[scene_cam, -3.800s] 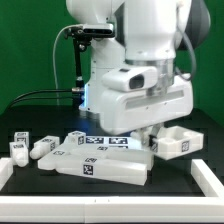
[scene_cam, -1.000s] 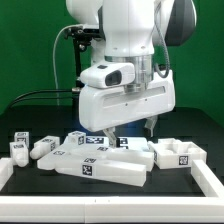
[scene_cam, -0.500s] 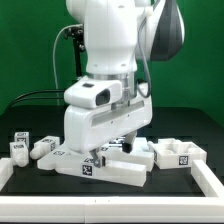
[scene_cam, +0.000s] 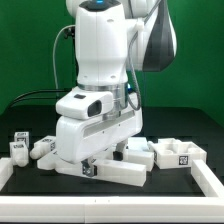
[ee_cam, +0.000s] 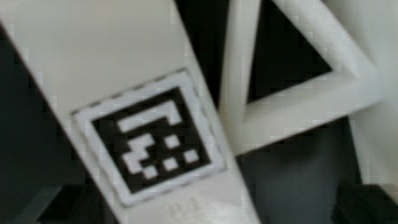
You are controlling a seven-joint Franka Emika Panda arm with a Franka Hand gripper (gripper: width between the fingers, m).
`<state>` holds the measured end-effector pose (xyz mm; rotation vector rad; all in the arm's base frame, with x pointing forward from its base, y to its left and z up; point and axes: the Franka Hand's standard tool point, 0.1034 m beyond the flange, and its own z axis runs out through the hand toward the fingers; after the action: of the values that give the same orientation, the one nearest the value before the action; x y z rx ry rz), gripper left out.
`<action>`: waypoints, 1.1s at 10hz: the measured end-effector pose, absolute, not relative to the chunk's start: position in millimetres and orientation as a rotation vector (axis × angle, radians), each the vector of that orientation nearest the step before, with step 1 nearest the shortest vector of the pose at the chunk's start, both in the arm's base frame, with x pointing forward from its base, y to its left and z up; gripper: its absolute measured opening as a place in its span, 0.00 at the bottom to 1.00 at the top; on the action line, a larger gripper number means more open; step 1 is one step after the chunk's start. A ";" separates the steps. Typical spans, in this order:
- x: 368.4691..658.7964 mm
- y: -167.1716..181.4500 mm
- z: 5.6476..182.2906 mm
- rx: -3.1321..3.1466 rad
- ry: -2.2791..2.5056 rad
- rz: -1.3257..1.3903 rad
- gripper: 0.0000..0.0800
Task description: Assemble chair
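Left blocks: two small tagged chair pieces [scene_cam: 19, 144] lay well away from the claw, out on the exterior view's left of the black tabletop [scene_cam: 45, 186]. Not in play.
Leg: a stubby white leg [scene_cam: 43, 148] sat nearer the claw on that same side, but apart from it.
Claw: the claw [scene_cam: 102, 157] hung low over the middle with its jaws spread wide. A white tagged slab sat between them, and both fingers showed below the hand.
Slab: the big flat slab [scene_cam: 128, 171] lay right beneath the claw, flat on the tabletop. A white face with a tag [ee_cam: 153, 140] filled the wrist view, directly below the claw.
Frame piece: an open-framed piece [scene_cam: 176, 155] rested past the claw on the exterior view's right, near the slab's end.
Handling: my read was rigid, light plastic, smooth and a touch slippery, not fragile. It was wide and flat, so it would likely pivot if pinched off-centre.
Grip spot: the best bet looked like a narrow edge or rail of the slab near its middle, with the pads on flat parallel faces, clear of the tag.
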<state>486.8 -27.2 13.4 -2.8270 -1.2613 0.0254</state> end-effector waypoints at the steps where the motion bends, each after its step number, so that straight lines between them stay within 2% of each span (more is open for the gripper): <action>1: 486.4 -27.4 13.0 -2.827 -1.260 0.027 0.81; 2: 486.2 -27.8 12.9 -2.827 -1.259 0.027 0.81; 3: 486.2 -27.9 12.8 -2.827 -1.259 0.027 0.67; 4: 486.1 -28.0 12.8 -2.828 -1.259 0.028 0.67; 5: 486.1 -28.2 12.8 -2.828 -1.259 0.028 0.44; 6: 489.0 -25.6 14.4 -2.813 -1.271 0.050 0.44; 7: 506.4 -21.5 20.9 -2.789 -1.313 0.069 0.35; 8: 521.3 -20.2 26.3 -2.787 -1.309 0.069 0.35; 10: 523.5 -28.8 32.5 -2.835 -1.218 0.056 0.35; 11: 514.1 -44.6 31.2 -2.897 -1.083 0.072 0.35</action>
<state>514.1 -44.6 31.2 -2.8975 -1.0825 0.0715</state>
